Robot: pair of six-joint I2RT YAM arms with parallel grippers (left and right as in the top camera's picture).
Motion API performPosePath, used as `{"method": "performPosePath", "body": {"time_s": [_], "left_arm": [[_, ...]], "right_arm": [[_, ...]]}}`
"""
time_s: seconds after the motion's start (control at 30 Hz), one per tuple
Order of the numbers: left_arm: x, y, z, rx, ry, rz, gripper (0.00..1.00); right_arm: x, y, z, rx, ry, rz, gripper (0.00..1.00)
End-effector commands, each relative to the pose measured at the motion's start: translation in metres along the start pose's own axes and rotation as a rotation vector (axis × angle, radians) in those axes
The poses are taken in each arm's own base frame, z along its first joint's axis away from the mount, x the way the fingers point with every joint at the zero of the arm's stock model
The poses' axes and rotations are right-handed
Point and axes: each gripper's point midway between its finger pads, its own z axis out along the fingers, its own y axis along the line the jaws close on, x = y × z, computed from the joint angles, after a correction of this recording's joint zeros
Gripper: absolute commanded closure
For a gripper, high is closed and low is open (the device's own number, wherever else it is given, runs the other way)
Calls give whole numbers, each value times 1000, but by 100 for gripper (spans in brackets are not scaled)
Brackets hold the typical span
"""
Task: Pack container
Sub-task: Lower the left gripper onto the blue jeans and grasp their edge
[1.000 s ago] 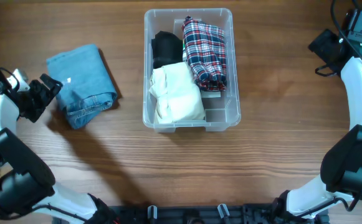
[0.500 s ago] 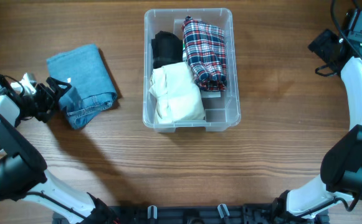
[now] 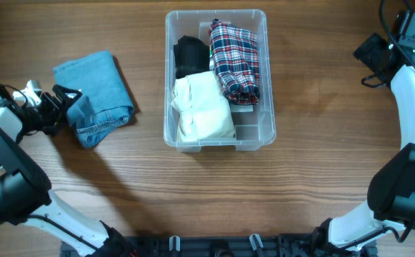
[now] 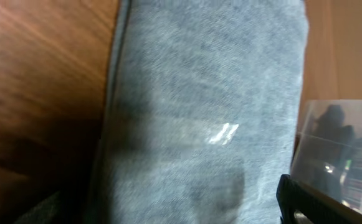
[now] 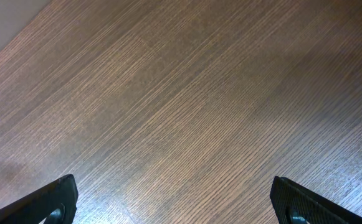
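Note:
The clear container (image 3: 216, 12) stands at the table's middle back, holding a black garment (image 3: 191, 56), a plaid shirt (image 3: 234, 61) and a white garment (image 3: 202, 107). Folded blue jeans (image 3: 96, 96) lie to its left. My left gripper (image 3: 68, 107) is open at the jeans' left edge, its jaws straddling the fold. In the left wrist view the denim (image 4: 205, 112) fills the frame between the fingers (image 4: 299, 199), and the container (image 4: 342, 149) shows at the right. My right gripper (image 3: 370, 56) is open at the far right over bare wood, with nothing between its fingertips (image 5: 305, 202).
The wooden table (image 3: 321, 193) stretches in front of the container and to its right. The robot bases sit along the near edge, left and right.
My left gripper has moved right and reached the left edge of the jeans. The right arm and the container's contents have not moved.

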Motion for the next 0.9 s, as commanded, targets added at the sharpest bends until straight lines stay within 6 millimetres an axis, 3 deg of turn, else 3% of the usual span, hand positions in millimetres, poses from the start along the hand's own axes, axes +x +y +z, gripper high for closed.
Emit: {"method": "performPosePath", "body": {"time_s": [0.0,0.2,0.27,0.4,0.57,0.73,0.87], "left_arm": [[18,20,22,8,68,-38,0],[30,19,37,26,118,-48,1],[36,18,44,26,142,-49,5],[40,15,48,26,154,-52,27],[40,14,48,26,154,-74,69],[35,-1,45,100,152,-69,96],[18,-29,34,197,129,-55,96]], "right_arm": [[3,0,5,9,6,10,0],[2,0,5,9,6,11,0],[3,0,5,9,6,10,0],[2,0,5,9,6,11,0],[3,0,5,9,6,10,0],[2,0,5,9,6,11,0],[3,0,5,9,6,10,0]]}}
